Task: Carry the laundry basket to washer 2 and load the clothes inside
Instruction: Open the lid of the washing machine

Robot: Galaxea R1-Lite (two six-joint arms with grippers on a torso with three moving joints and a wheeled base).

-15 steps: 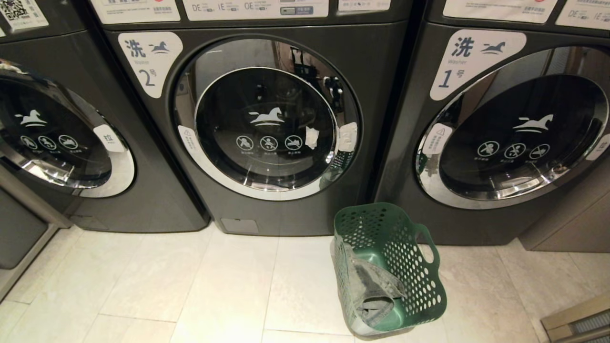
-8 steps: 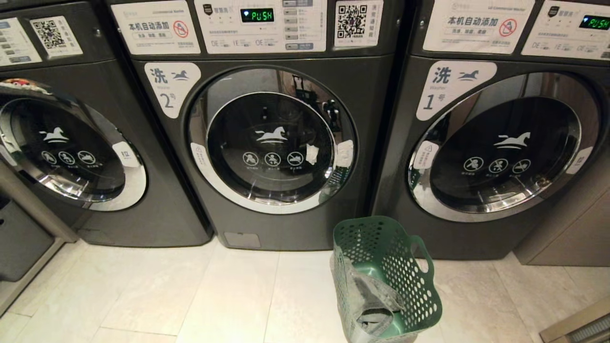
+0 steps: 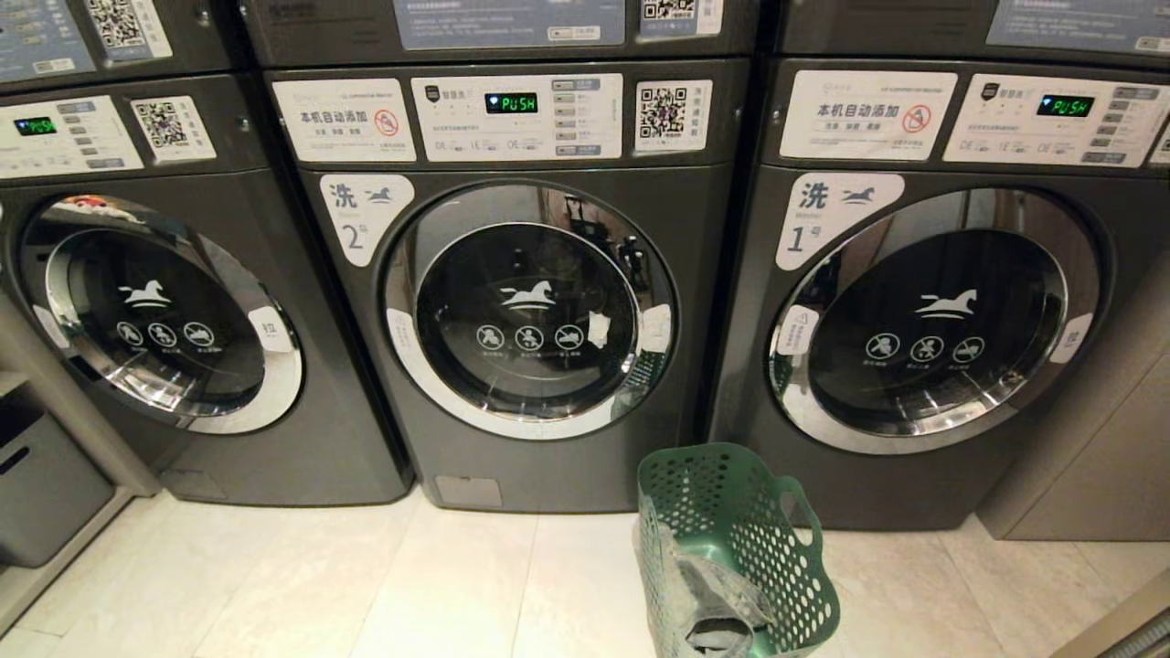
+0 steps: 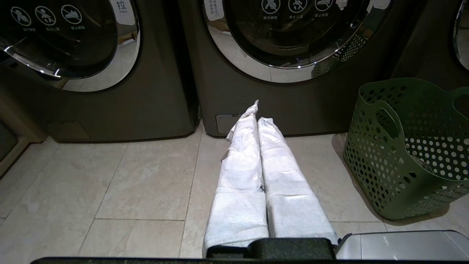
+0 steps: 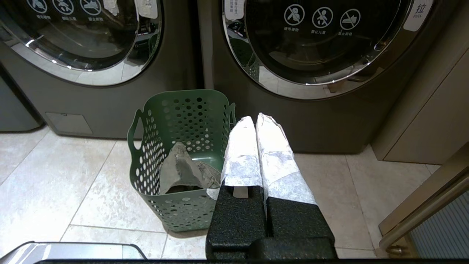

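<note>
The green perforated laundry basket (image 3: 736, 548) (image 4: 410, 150) (image 5: 183, 157) stands on the floor tiles, in front of the gap between washer 2 (image 3: 530, 302) and washer 1. Grey-green clothes (image 3: 713, 594) (image 5: 181, 172) lie crumpled inside it. Washer 2's round chrome-rimmed door is closed. My left gripper (image 4: 257, 112), its fingers wrapped in white, is shut and empty, low over the floor to the left of the basket. My right gripper (image 5: 255, 120) is shut and empty too, just right of the basket's rim. Neither arm shows in the head view.
Washer 1 (image 3: 932, 311) stands right of washer 2, and a third like washer (image 3: 155, 320) stands to its left; all doors are closed. A grey bin (image 3: 37, 484) sits at the far left. A beige cabinet side (image 5: 428, 99) stands at the far right.
The head view has tilted upward: the washers and basket slid down the picture and the control panels came into sight. Basket, clothes and both grippers have kept still.
</note>
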